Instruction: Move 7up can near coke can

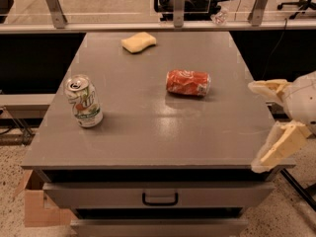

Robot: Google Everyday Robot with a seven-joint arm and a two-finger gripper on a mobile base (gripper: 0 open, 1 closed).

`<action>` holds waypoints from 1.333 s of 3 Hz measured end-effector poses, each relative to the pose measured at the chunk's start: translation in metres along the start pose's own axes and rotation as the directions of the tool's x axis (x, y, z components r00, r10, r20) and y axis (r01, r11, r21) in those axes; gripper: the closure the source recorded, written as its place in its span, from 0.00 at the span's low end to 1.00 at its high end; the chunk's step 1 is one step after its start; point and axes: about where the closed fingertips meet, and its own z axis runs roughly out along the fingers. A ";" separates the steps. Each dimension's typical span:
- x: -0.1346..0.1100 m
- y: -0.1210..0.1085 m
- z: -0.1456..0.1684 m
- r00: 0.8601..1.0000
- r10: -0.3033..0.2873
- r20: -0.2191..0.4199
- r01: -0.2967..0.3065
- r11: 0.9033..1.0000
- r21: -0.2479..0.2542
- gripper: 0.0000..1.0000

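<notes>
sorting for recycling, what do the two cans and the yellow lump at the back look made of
7up can: thin metal, likely aluminium; shiny silver top with pull-tab, glossy printed wall.
Coke can, lying on its side: same; silver ends, glossy red print.
Yellow lump: probably a foam sponge; matte, soft rounded edges.
The gripper, open at the table's right edge, looks like matte cream plastic.

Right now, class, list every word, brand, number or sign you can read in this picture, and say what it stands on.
7up can: green and red logo, too blurred to read.
coke can: white script lettering, too blurred to read.
yellow sponge, table, drawer: no text.
gripper, at the table's right edge with fingers open: no text.
</notes>
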 end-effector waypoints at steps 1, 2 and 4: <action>-0.008 0.030 0.018 0.971 0.006 0.239 0.012 0.997 -0.073 0.00; -0.051 0.062 0.019 0.881 0.093 0.464 -0.041 0.992 -0.122 0.00; -0.072 0.069 0.041 0.836 0.084 0.542 -0.006 0.990 -0.144 0.00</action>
